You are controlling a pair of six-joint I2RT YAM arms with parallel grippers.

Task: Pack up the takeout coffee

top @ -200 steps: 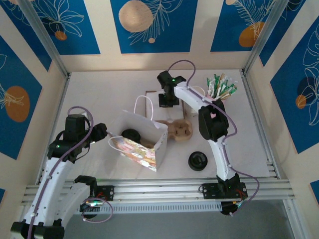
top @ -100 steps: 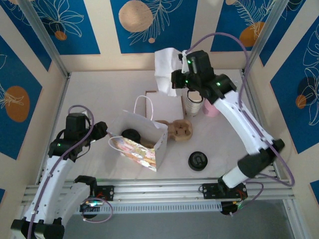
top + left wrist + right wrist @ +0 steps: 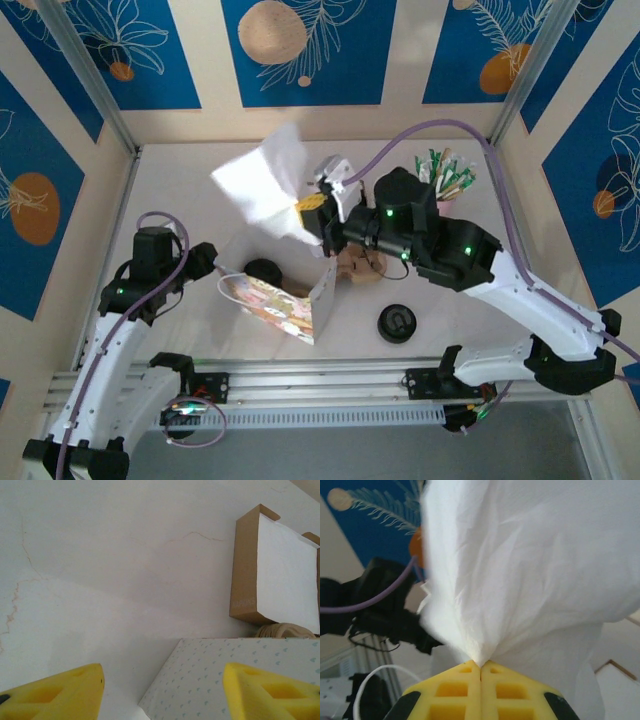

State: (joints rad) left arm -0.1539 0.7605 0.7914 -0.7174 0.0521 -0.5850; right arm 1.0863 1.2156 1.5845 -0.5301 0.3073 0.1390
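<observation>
Nearest the arm bases, a black round lid (image 3: 397,323) is seen lying on the white desk (image 3: 200,190). To its left a paper bag (image 3: 290,300) is stood open, with a second dark round lid (image 3: 263,270) inside it. Just right of the bag the tan cup carrier (image 3: 362,265) is set on the desk, outside the bag and partly covered by the right arm. Farther back, a bunch of packets (image 3: 445,172) is stood upright.

The left gripper (image 3: 207,262) is held at the bag's left rim. Its yellow fingers (image 3: 60,695) are spread with the bag's corner between them, and a grip cannot be told. The right gripper (image 3: 480,667) is pressed together, and a white napkin (image 3: 262,185) is pinched above the bag's far side.

Half a second earlier the napkin was held up near the back wall; bag, carrier and left arm are unmoved
</observation>
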